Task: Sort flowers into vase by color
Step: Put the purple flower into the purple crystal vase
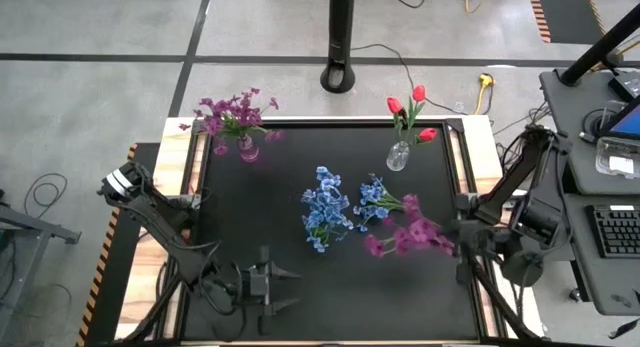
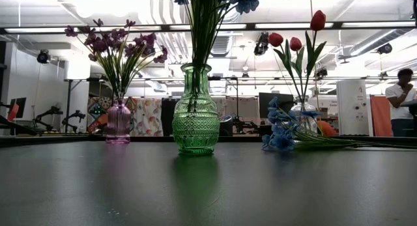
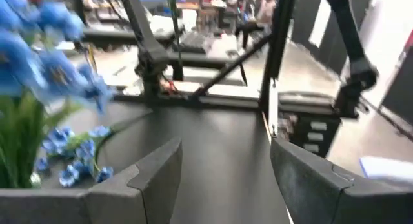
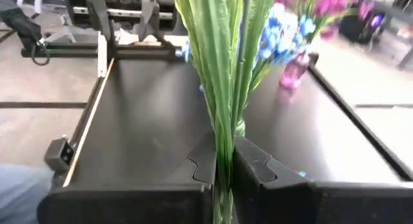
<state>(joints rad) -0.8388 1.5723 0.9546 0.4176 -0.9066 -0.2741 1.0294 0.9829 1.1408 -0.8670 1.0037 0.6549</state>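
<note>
A purple-magenta flower (image 1: 408, 234) on a green stem is in my right gripper (image 4: 224, 164), which is shut on it near the table's right edge (image 1: 455, 239). Purple flowers stand in a pink vase (image 1: 246, 147) at the far left. Red tulips stand in a clear vase (image 1: 398, 157) at the far right. Blue flowers stand in a green vase (image 2: 195, 112) at the middle. One loose blue flower (image 1: 376, 197) lies flat on the table beside it. My left gripper (image 1: 292, 290) stands open near the table's front edge, with nothing between its fingers (image 3: 158, 179). My right gripper pinches the purple flower's green stem and leaves (image 4: 222, 143) between its two fingers, which lie across the stem. The stem runs on past the fingers on both sides. The blossom end (image 1: 400, 237) points toward the table's middle, clear of the table.
The black table top has raised rails at its left (image 1: 195, 177) and right (image 1: 462, 177) edges. Free room lies between the green vase and the front edge. A person (image 2: 401, 99) stands in the room beyond the table. A desk with a keyboard (image 1: 612, 232) is to the right.
</note>
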